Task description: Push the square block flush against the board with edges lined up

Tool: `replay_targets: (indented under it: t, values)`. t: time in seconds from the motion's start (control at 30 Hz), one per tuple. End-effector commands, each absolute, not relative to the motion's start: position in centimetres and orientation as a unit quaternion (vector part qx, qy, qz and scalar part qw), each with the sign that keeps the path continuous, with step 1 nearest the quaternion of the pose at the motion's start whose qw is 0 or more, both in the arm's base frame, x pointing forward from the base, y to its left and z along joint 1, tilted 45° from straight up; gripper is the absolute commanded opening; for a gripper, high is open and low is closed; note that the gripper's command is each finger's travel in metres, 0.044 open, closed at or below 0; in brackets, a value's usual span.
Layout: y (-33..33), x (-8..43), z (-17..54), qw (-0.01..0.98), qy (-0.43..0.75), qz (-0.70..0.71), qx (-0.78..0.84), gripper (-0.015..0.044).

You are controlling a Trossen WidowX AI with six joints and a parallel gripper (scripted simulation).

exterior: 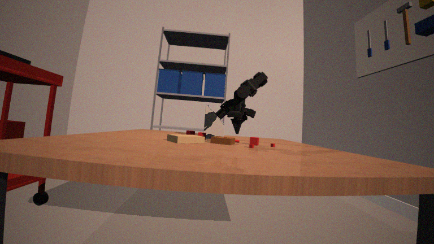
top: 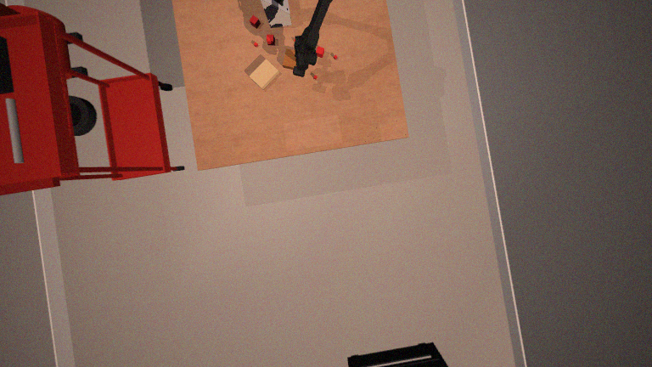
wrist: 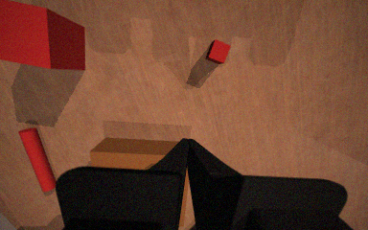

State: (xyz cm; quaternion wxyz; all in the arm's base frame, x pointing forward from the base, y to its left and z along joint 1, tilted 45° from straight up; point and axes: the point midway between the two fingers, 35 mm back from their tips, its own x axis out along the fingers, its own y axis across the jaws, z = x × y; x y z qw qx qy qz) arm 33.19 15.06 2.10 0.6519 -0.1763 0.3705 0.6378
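Note:
The square block [top: 289, 61] [exterior: 222, 140] [wrist: 122, 159] is orange-brown and lies flat, partly hidden by the arm in the top view and by the fingers in the wrist view. The board [top: 263, 74] [exterior: 187, 138] is pale, larger and flat, to the left of the block in the top and exterior views. A gap of table shows between them, and their sides look turned to each other. My gripper [exterior: 237, 132] [wrist: 187, 144] is shut and empty. Its tips are above the table, near the block's right end in the exterior view; in the wrist view they overlap the block's edge. The top view hides the tips.
Red cubes [top: 320, 51] [top: 270, 39] [top: 255, 20] [exterior: 254, 140] [wrist: 24, 35] and small red pieces [top: 335, 56] [top: 314, 76] [top: 255, 43] [exterior: 272, 145] [wrist: 218, 52] lie around the block. A red cylinder [wrist: 37, 160] lies left of it in the wrist view. The arm's pale base plate [top: 283, 19] is behind.

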Motion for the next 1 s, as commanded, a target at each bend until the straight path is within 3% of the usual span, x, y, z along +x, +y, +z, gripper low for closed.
replay_targets:
  t: [0.0,0.97]
  values:
    - [17.8,32.4,-0.4,0.645,0.371,0.645,-0.175,0.0000]
    - [16.6,31.6,-3.3,0.645,0.372,0.644,-0.176,0.0000]
